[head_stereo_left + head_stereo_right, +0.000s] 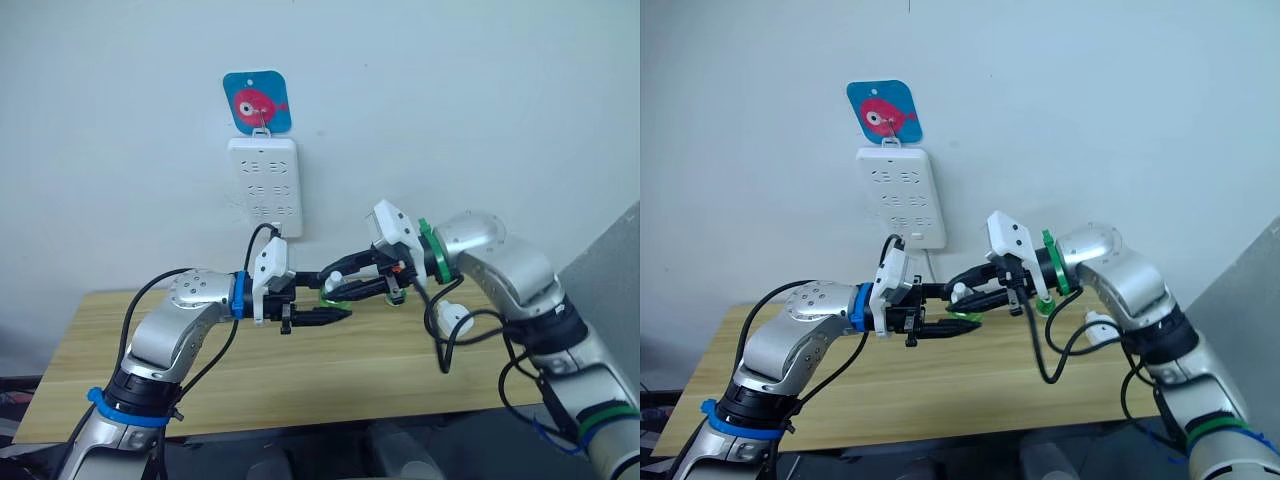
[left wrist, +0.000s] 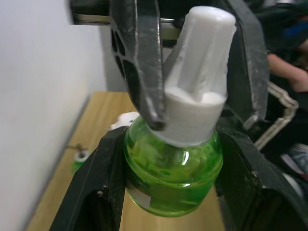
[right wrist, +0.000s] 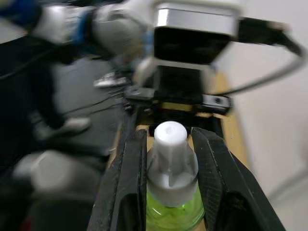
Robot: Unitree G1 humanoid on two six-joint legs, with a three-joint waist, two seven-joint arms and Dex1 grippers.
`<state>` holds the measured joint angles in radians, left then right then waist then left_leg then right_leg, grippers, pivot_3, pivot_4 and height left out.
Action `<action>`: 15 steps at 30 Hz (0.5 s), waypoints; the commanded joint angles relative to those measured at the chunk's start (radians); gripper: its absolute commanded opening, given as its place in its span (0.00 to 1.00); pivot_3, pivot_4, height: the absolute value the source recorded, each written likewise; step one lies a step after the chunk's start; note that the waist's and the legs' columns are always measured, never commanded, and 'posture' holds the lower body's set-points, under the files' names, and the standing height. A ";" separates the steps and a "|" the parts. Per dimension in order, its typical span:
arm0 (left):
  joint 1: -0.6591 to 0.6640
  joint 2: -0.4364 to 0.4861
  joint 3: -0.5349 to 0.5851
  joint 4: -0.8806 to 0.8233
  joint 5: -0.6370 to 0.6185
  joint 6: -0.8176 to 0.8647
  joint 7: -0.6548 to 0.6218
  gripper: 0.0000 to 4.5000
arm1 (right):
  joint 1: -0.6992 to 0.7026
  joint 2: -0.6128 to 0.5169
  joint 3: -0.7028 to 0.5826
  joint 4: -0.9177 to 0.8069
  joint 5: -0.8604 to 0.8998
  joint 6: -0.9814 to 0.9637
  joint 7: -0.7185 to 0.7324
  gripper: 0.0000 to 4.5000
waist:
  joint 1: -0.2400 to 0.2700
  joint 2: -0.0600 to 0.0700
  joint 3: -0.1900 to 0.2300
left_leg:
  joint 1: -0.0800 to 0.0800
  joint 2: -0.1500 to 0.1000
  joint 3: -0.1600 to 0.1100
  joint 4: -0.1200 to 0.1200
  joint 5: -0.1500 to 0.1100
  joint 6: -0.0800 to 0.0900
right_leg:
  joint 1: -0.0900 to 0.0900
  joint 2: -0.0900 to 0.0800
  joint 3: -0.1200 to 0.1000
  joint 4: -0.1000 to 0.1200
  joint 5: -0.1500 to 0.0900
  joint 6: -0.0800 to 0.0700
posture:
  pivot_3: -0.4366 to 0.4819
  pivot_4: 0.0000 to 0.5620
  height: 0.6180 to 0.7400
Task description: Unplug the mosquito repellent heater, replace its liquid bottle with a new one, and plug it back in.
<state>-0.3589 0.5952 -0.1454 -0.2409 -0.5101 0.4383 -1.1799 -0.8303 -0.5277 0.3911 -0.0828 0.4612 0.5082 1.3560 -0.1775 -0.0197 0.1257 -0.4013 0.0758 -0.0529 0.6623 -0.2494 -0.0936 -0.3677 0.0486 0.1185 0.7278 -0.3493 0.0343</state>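
Observation:
Above the middle of the wooden table (image 1: 300, 385), my two grippers meet on one liquid bottle (image 2: 173, 178) with a clear green body and a white cap (image 3: 169, 137). My left gripper (image 1: 332, 312) is shut on the green body, with a finger (image 2: 96, 187) pressed against each side. My right gripper (image 3: 168, 149) is shut on the white cap and collar from the opposite end. A small white rounded unit, the mosquito repellent heater (image 1: 455, 319), lies on the table behind my right forearm, apart from both grippers.
A white multi-socket power strip (image 1: 263, 185) hangs on the wall under a blue hook plate with a red fish (image 1: 257, 100); its cord drops to the table. A small green object (image 1: 1043, 304) sits near the heater. Black cables loop around my right arm.

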 commanded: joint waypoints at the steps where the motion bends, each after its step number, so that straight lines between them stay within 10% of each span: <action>1: -0.007 0.019 0.043 -0.014 -0.032 0.026 0.009 0.50 | -0.019 -0.033 -0.008 0.038 -0.001 -0.016 0.098 0.23 | 0.001 0.000 0.000 | 0.000 0.000 0.000 0.000 0.000 0.000 | 0.000 0.000 0.000 0.000 0.000 0.000 | 0.36 0.09 0.96; 7: -0.008 0.007 0.047 -0.029 -0.038 0.046 0.033 0.50 | 0.015 -0.019 -0.088 0.018 -0.007 -0.021 -0.009 0.62 | 0.008 0.000 0.000 | -0.001 0.000 0.000 0.000 0.000 0.000 | 0.000 0.000 0.000 0.000 0.000 0.000 | 0.34 0.09 0.96; 15: -0.015 -0.042 0.059 0.003 -0.004 0.012 0.114 0.50 | 0.242 -0.012 -0.289 -0.280 0.051 0.130 -0.349 0.62 | 0.009 0.000 0.000 | -0.002 0.000 0.000 0.000 0.000 0.000 | -0.001 0.000 0.001 -0.001 0.000 0.000 | 0.31 0.11 0.96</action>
<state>-0.3638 0.5595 -0.1051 -0.2315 -0.5223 0.4831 -1.0797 -0.6050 -0.5443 0.1523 -0.2768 0.4792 0.6054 1.0744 -0.1683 -0.0197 0.1258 -0.4029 0.0756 -0.0528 0.6621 -0.2494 -0.0937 -0.3685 0.0482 0.1193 0.7269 -0.3493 0.0343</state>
